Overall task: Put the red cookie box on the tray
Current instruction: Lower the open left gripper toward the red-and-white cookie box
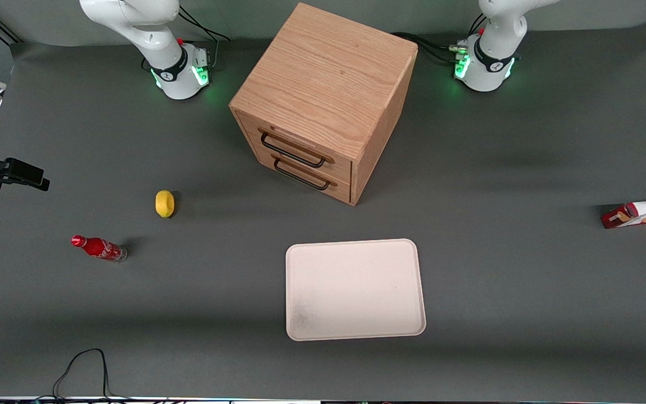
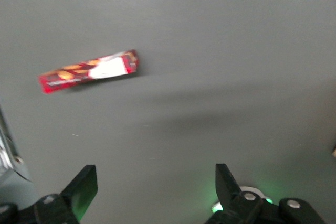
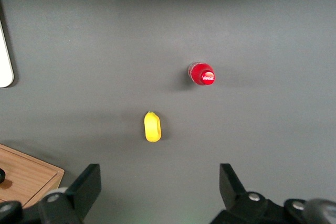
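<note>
On the grey tabletop (image 1: 525,292), toward the working arm's end, the red cookie box (image 1: 642,213) lies flat at the very edge of the front view, its white section and tan cookie pictures facing up. It is well apart from the tray (image 1: 355,289), which sits cream-white and bare nearer the front camera than the wooden drawer cabinet (image 1: 323,101), with a faint grey smudge near one of its corners. The cabinet stands at an angle between the two arm bases, both drawers shut, their dark handles (image 1: 292,150) facing the tray side. Toward the parked arm's end of the tabletop a yellow lemon (image 1: 164,203) rests by itself, and a small red soda bottle (image 1: 98,248) stands somewhat nearer the front camera than the lemon. In the left wrist view the gripper (image 2: 156,179) hangs above the bare tabletop with the red cookie box (image 2: 89,71) lying some way off from it, not between the fingers (image 2: 84,184). Those two dark fingers are spread wide apart and hold nothing, with only grey surface showing in the gap. The working arm's gripper itself does not show in the front view; only that arm's white base (image 1: 485,62) with its green light does. A black cable (image 1: 84,365) loops on the tabletop at the edge closest to the front camera.
</note>
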`<state>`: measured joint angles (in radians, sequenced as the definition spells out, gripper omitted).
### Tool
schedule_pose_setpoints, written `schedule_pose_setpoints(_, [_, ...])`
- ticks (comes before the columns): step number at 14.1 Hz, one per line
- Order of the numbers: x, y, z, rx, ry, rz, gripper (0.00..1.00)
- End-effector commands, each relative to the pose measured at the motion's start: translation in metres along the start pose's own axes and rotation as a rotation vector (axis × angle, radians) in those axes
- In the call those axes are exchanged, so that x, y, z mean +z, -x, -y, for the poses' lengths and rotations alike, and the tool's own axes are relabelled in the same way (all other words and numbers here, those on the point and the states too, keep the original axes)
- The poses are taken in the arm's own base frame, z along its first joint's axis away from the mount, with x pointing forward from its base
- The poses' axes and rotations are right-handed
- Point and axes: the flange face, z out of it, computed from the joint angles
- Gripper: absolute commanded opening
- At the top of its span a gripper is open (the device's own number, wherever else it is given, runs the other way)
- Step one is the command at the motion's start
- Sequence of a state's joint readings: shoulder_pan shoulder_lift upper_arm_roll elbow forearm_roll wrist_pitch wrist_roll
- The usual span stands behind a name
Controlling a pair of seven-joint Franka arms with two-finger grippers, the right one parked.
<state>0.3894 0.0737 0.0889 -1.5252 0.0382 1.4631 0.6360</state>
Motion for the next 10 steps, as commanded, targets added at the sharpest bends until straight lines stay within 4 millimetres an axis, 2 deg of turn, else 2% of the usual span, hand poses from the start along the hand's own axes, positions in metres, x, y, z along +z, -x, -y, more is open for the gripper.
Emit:
schedule_pose_setpoints(1, [-0.006,0.016,0.066,0.217,-0.042,0.028,1.00])
schedule_pose_setpoints(3, [-0.002,0.028,0.109,0.478,-0.067,0.042,1.00])
schedule_pose_setpoints(5, [0.006,0.027,0.149,0.757,-0.086,0.046,1.00])
schedule_pose_setpoints(7, [0.014,0.025,0.160,0.872,-0.099,0.041,1.00])
schedule_pose_setpoints(9, [0.015,0.019,0.156,0.926,-0.100,0.054,0.99])
schedule_pose_setpoints(10, [0.024,0.015,0.154,0.957,-0.087,0.060,0.99])
